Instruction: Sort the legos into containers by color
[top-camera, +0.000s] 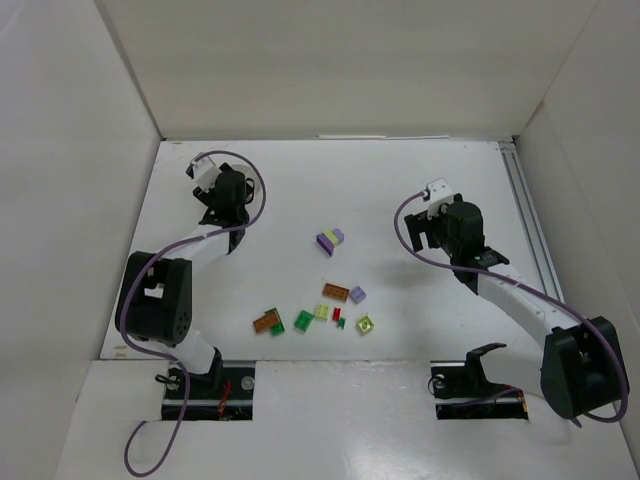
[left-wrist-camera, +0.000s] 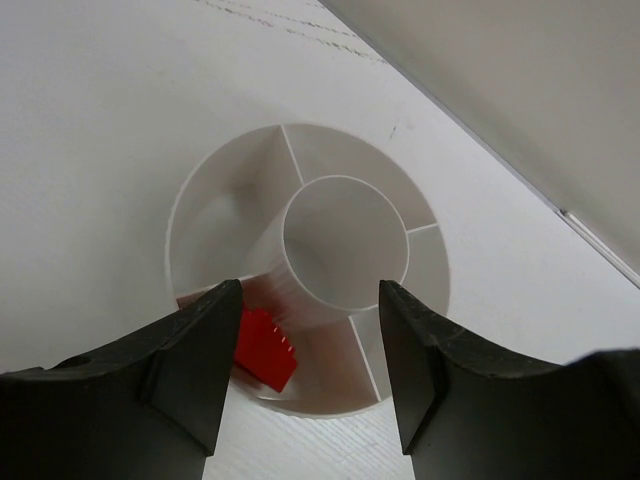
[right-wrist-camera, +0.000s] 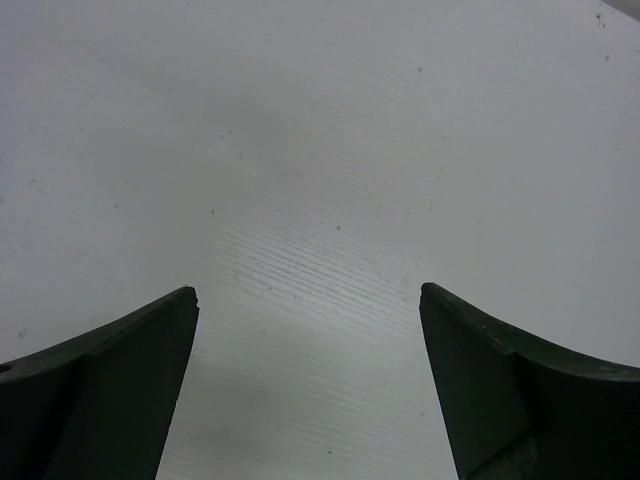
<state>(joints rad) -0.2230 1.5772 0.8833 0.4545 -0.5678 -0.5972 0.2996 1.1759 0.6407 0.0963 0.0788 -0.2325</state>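
The white divided dish (left-wrist-camera: 215, 190) lies right under my left gripper (left-wrist-camera: 310, 335), which is open above its near rim. A red lego (left-wrist-camera: 265, 347) lies in the dish's near-left wedge, close beside the left finger (left-wrist-camera: 195, 375); the other wedges and the centre show nothing inside. In the top view the left gripper (top-camera: 226, 196) is at the far left and hides the dish. Loose legos lie mid-table: a lilac and yellow stack (top-camera: 331, 240), orange (top-camera: 335, 291), lilac (top-camera: 357, 295), green (top-camera: 303, 321) and a small red one (top-camera: 338, 319). My right gripper (top-camera: 447, 226) is open over bare table (right-wrist-camera: 310, 330).
More bricks lie near the front: an orange one (top-camera: 266, 321), a green one (top-camera: 277, 325) and yellow-green ones (top-camera: 365, 324). White walls enclose the table on the left, back and right. A rail (top-camera: 528, 225) runs along the right edge.
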